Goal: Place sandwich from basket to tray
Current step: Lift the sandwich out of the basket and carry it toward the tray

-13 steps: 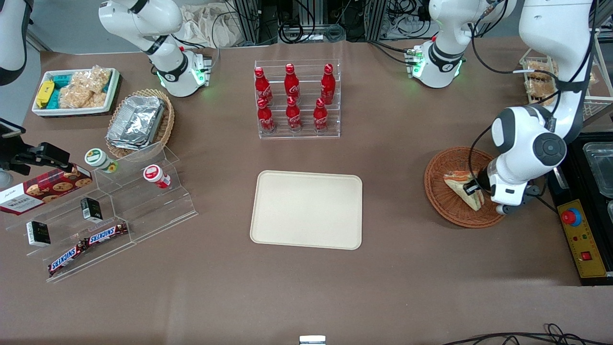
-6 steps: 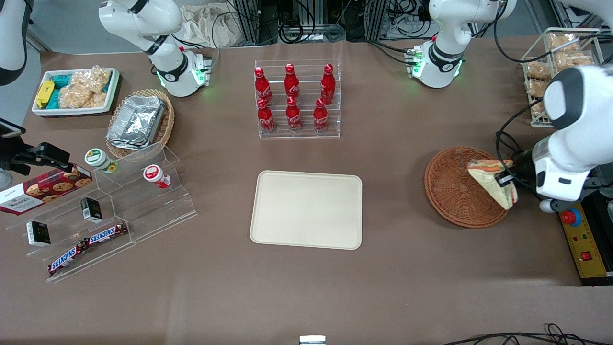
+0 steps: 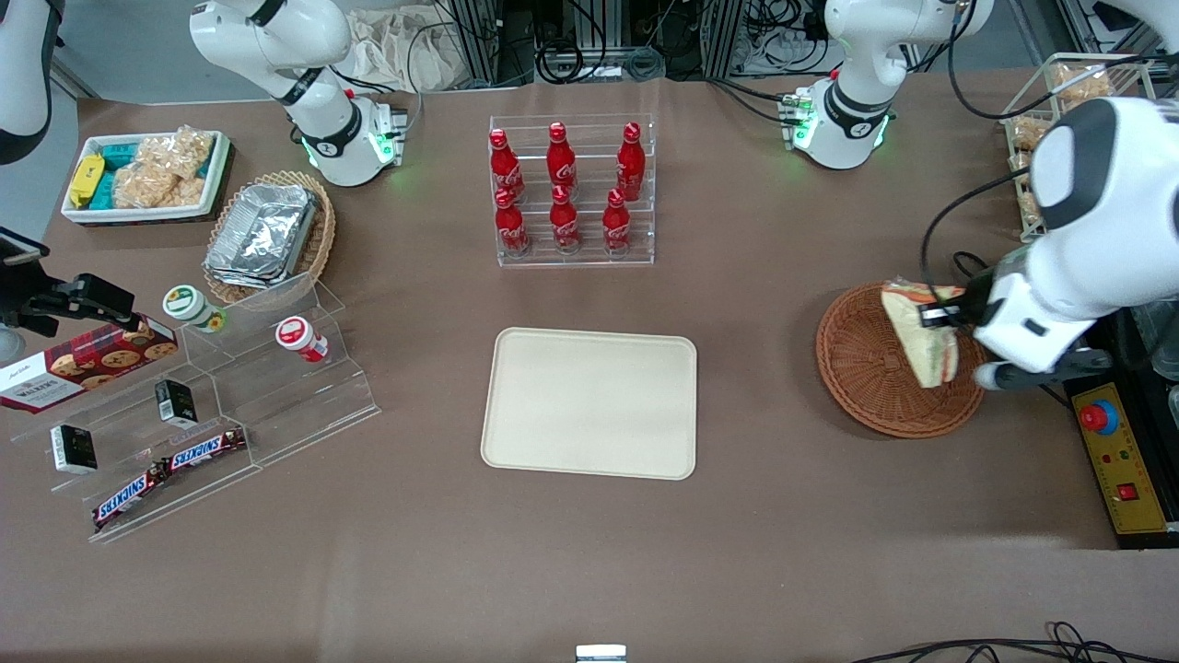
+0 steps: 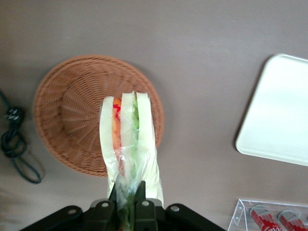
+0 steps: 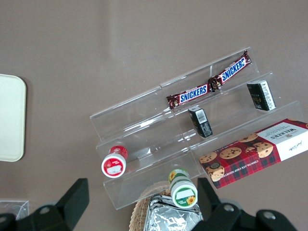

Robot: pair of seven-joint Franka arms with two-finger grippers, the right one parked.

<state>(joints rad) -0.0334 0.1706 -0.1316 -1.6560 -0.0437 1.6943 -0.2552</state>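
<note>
hand [image 3: 939,318] clamped on sandwich [image 3: 914,339], fingers pinched nearly together on the wrap at one end, wedge sticking out from the fingertips with its long axis running away from the hand; wrist view shows the same: sandwich [image 4: 127,144] edge-on, three bread slices with orange and green filling between them, gripped at the near end by the hand [image 4: 128,202]. sandwich is lifted clear, hanging above the basket [image 3: 866,368], over the part of it nearest the working arm, not touching the weave as far as I can judge. basket [image 4: 72,115] looks empty under it. key relation for the next move: tray [image 3: 589,402] sits on the desk [image 3: 755,516] well apart from the basket, toward the parked arm's end, about level with it in depth from the front camera, so the carry is a near-straight sideways run with the wedge side-on to the run. tray [image 4: 276,115] is bare, any spot works. judgement: lift looks done, transfer not started; grip is on wrap at one end only, so the wedge may swing or slip on a fast move. counts: 1 sandwich, 1 round basket, 1 tray, 6 red bottles [image 3: 562,189] in a clear rack farther from the front camera than the tray
</note>
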